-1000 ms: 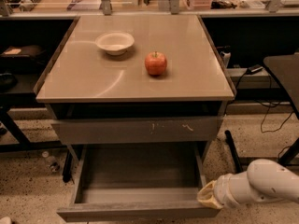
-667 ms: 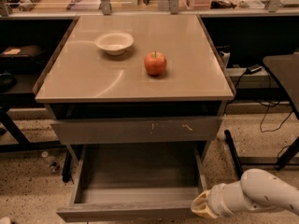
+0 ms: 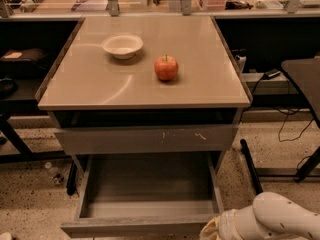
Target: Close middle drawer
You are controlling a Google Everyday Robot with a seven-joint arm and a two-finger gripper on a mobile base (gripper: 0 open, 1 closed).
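Note:
The middle drawer is pulled far out under the table, and its bare grey floor and inner walls show. Its plain flat front runs along the bottom edge of the camera view. Above it is a taller drawer front with pale scratch marks, which is nearly shut. My gripper is at the bottom right, at the right end of the open drawer's front, on a white arm. The frame's lower edge cuts the gripper off.
A red apple and a white bowl sit on the beige tabletop. A dark chair or stand and cables are on the right. Black table legs are on the left. The floor is speckled.
My arm has moved left and lower, from beside the drawer's right side to the right end of its front. The drawer, apple and bowl have not moved.

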